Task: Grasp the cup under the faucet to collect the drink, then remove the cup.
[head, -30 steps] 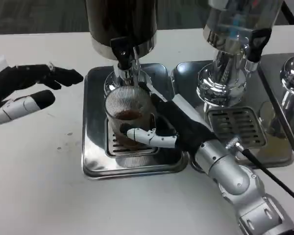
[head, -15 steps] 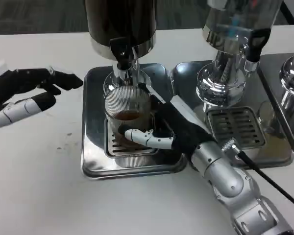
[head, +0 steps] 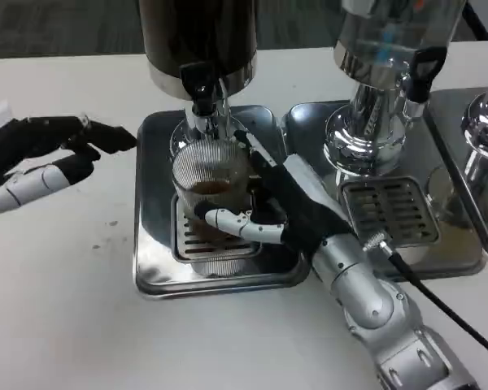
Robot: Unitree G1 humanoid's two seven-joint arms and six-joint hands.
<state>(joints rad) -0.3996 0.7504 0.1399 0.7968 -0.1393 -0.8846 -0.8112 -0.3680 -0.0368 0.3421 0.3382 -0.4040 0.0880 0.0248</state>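
**Barely shifting: one cup under one faucet**

Slightly leftward, the right hand [head: 264, 213] is creeping along with its forearm, closing around the single ribbed glass cup [head: 210, 185]. That cup is standing on the drip tray [head: 159, 268] directly beneath the black faucet [head: 202, 88], holding a little brown drink. Off to the side, the left hand [head: 45, 154] is hovering over the table [head: 57, 309], fingers loosely extended, holding nothing

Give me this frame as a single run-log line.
right hand: closing around cup | cup: under faucet, on drip tray, brown drink inside | left hand: apart, holds nothing
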